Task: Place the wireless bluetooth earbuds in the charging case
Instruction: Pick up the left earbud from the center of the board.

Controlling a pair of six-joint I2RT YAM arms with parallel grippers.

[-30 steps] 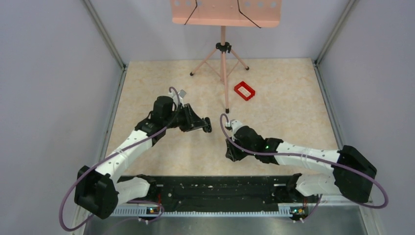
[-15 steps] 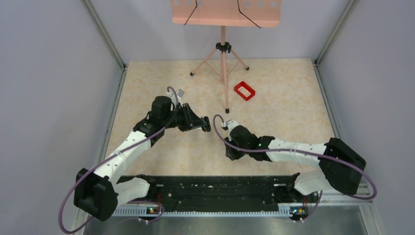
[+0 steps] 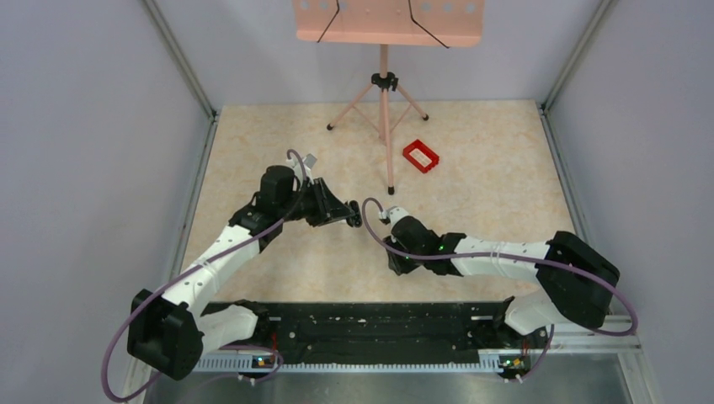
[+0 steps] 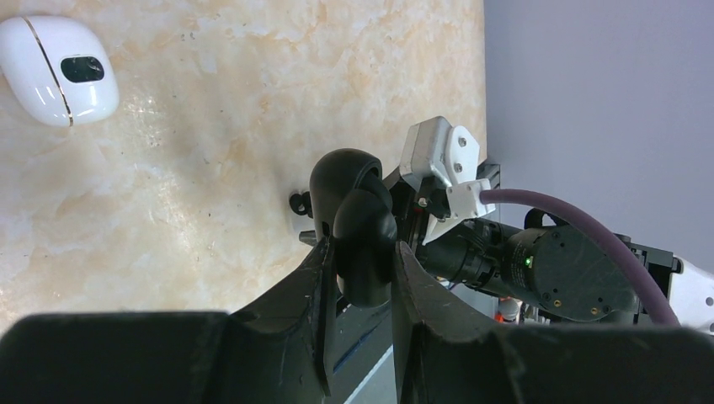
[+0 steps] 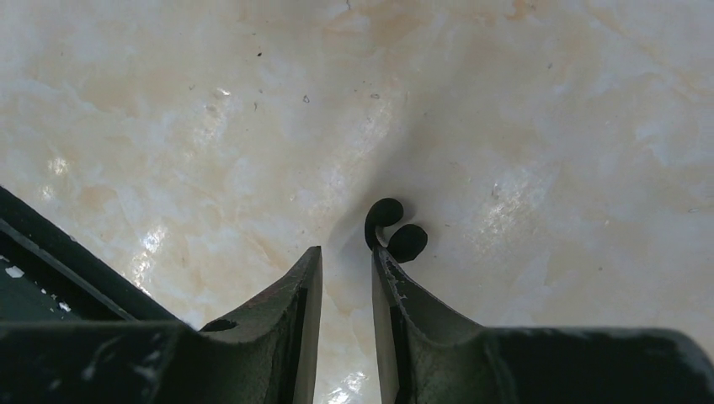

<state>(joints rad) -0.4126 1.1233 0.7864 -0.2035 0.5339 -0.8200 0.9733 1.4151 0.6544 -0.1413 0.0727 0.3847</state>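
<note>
Since a second ago my right arm (image 3: 497, 263) has swung in toward the left. Its elbow has slid along the near side of the bench (image 3: 471, 194), and its wrist has crept closer to my left jaws. My left arm (image 3: 210, 257) has barely shifted.

My left jaws are clenched on the charging case (image 4: 360, 231). The glossy black case is pinched between both fingers (image 4: 307, 303) and held clear of the bench, its rounded end poking out past the tips. It shows as two rounded lobes, and I cannot tell whether the lid is up.

My right jaws stand parted by a narrow gap with nothing between them, only bare bench showing through. The earbud (image 5: 396, 236), a tiny black bud with a curled hook, lies on the bench just past the tip of one finger (image 5: 404, 303). It sits off to that side rather than in the gap, and I cannot tell whether it touches the tip.

A white rounded object with a dark window (image 4: 59, 71) lies on the bench, well apart from the case. A red rectangular frame (image 3: 420, 156) sits farther back, near the legs of a pink tripod stand (image 3: 385, 93). In the left wrist view, my right wrist's white bracket (image 4: 442, 164) and purple cable (image 4: 556, 210) crowd in just behind the case.
</note>
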